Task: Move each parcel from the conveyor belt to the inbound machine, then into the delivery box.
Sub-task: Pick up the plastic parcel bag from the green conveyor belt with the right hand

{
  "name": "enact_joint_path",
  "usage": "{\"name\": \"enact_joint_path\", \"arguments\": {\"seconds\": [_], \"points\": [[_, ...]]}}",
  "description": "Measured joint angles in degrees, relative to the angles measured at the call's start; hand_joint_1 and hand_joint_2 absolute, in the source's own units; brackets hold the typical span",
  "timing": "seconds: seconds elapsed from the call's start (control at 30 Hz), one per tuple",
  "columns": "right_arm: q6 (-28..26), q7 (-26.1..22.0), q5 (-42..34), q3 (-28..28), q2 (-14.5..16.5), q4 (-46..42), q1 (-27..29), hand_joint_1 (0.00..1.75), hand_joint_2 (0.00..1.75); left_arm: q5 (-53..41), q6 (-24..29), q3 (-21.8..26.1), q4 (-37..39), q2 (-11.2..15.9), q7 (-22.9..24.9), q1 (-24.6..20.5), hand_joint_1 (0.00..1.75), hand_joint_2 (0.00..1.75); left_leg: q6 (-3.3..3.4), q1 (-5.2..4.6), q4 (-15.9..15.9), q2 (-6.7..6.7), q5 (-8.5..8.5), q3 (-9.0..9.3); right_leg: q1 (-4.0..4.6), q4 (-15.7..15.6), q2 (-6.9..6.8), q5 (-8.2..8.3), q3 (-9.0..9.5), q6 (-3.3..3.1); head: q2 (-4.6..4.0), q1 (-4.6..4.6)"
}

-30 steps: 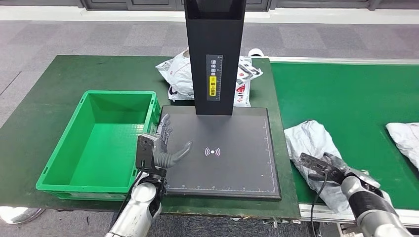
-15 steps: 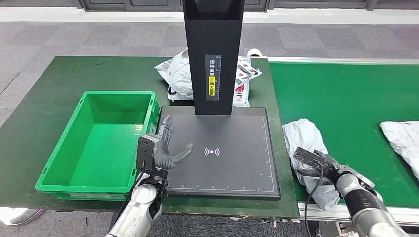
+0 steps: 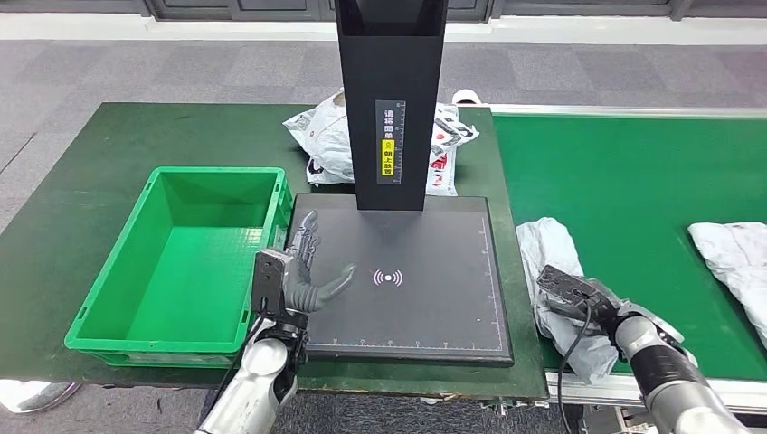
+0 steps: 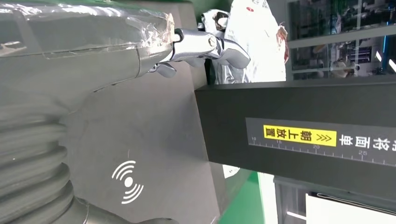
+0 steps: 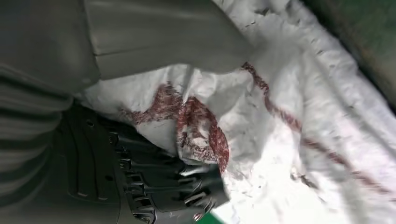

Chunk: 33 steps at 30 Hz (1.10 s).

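A crumpled white parcel [image 3: 550, 256] lies at the conveyor belt's [image 3: 633, 181] near left end, beside the black inbound machine plate [image 3: 425, 298]. My right hand [image 3: 582, 300] grips this parcel [image 5: 289, 140] around its middle; the thumb lies on top and the dark fingers [image 5: 163, 182] curl into the bunched wrapping. My left hand [image 3: 301, 271] hovers open over the plate's left edge, fingers spread, holding nothing. A second white parcel [image 3: 734, 258] lies further right on the belt. The green delivery box [image 3: 113, 271] stands left of the machine, with nothing in it.
The machine's black column [image 3: 391, 99] rises at the back of the plate, and the left wrist view has it [image 4: 299, 135] close ahead. Behind it lie printed white parcels [image 3: 326, 136]. The dark green table [image 3: 90, 154] carries box and machine.
Both parcels on the belt have shifted left towards the machine. My right hand moved left with the near parcel. The left hand has barely moved.
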Motion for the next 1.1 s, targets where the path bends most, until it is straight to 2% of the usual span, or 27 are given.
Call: {"name": "enact_joint_path", "arguments": {"seconds": [0.47, 0.73, 0.9, 1.1], "points": [[-0.8, 0.5, -5.3, 2.0, -0.8, -2.3, 1.7, 1.75, 1.75, 0.8, 0.3, -0.5, -1.0, 0.2, 0.4, 0.6, 0.00, 1.75, -0.02, 0.03, 0.0, -0.02, -0.02, -0.04, 0.03, 0.0, -0.01, -0.02, -0.02, -0.01, 0.00, 0.00], [1.7, -2.2, -11.4, 2.9, -1.5, -3.2, 2.1, 1.75, 1.75, 1.7, 0.6, -0.5, -1.2, 0.6, 0.4, 0.6, 0.00, 1.75, -0.02, 0.03, 0.0, -0.03, -0.03, -0.06, 0.02, 0.0, 0.00, -0.02, -0.05, -0.01, 0.00, 0.01], [4.6, -4.4, -22.0, 2.9, -2.0, -4.3, 2.6, 1.75, 1.75, 1.8, 0.8, -0.5, -1.2, 0.6, 0.0, 0.6, 0.00, 1.75, -0.02, 0.03, 0.0, -0.01, -0.03, -0.09, 0.03, 0.0, 0.00, -0.02, -0.07, -0.01, 0.00, 0.01], [5.0, -3.1, -42.5, 2.6, -1.4, -10.9, 3.6, 1.75, 1.75, 1.8, 2.4, -0.5, -1.4, 0.6, -0.5, 1.0, 0.00, 1.75, -0.03, 0.03, 0.0, 0.03, -0.02, -0.12, 0.03, 0.1, 0.01, -0.02, -0.14, -0.02, 0.00, -0.01]]}}
